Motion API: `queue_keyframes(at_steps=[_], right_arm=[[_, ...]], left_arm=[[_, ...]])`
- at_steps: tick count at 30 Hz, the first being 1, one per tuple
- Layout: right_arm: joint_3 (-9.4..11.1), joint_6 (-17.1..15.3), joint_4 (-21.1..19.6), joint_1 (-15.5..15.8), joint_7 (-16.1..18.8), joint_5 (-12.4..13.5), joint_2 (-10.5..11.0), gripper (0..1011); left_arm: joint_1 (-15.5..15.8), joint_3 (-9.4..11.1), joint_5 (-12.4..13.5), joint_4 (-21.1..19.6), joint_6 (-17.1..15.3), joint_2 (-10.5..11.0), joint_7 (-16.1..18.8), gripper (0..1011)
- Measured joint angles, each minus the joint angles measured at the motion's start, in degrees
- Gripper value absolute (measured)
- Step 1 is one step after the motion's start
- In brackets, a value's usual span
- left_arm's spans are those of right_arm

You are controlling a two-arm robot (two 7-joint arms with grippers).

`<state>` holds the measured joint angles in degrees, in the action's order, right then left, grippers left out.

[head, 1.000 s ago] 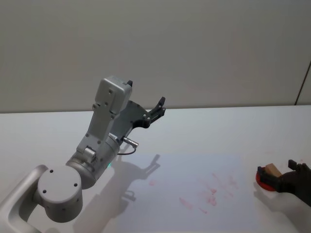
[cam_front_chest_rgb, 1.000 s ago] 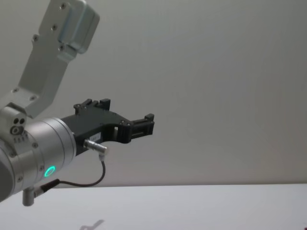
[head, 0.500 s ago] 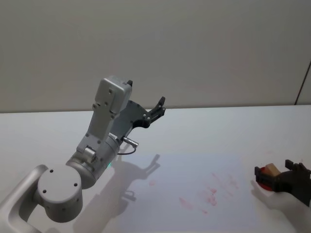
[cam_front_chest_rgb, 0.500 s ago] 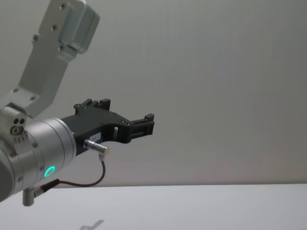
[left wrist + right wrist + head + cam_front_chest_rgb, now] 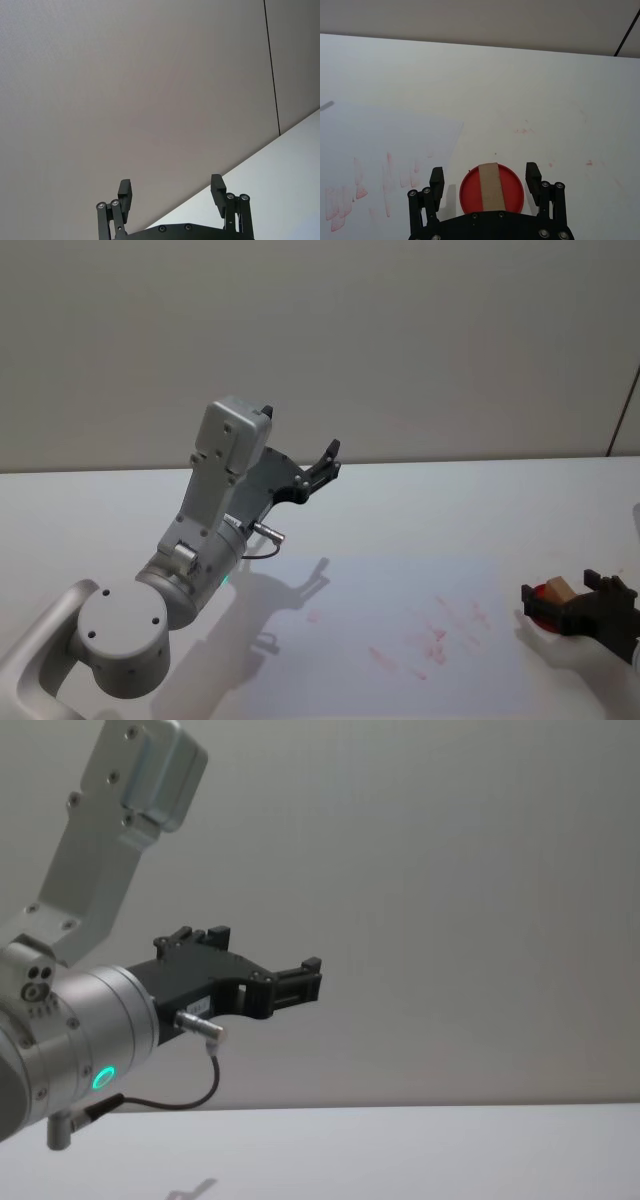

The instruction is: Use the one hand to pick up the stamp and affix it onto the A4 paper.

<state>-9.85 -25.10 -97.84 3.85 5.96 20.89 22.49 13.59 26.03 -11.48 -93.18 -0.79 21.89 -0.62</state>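
Right pincer (image 5: 485, 172) edged left, low, released and straddling stamp (image 5: 491, 189), left pincer (image 5: 170, 183) raised, also released.

you're working in soft, even light; the left arm (image 5: 215, 530) and right gripper (image 5: 562, 592) lay pale shadows on the table (image 5: 450, 510).

Silver left arm (image 5: 215, 475), green light ring (image 5: 103, 1077) (small, glowing), thin black cable (image 5: 192, 1104), black left pincer (image 5: 170, 186); black right pincer (image 5: 485, 174) with shiny screws (image 5: 474, 216).
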Motion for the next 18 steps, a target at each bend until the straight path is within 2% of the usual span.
queue_keyframes(at_steps=[9, 13, 18], right_arm=[[-0.17, -0.21, 0.49, -0.27, 0.42, -0.93, -0.15, 1001], [-0.23, -0.28, 0.64, -0.37, 0.53, -1.28, -0.22, 940], [-0.28, -0.37, 0.86, -0.51, 0.55, -1.69, -0.34, 808]], left_arm=[[0.0, 0.0, 0.0, 0.0, 0.0, 0.0, 0.0, 1001], [0.0, 0.0, 0.0, 0.0, 0.0, 0.0, 0.0, 1001], [0.0, 0.0, 0.0, 0.0, 0.0, 0.0, 0.0, 1001]])
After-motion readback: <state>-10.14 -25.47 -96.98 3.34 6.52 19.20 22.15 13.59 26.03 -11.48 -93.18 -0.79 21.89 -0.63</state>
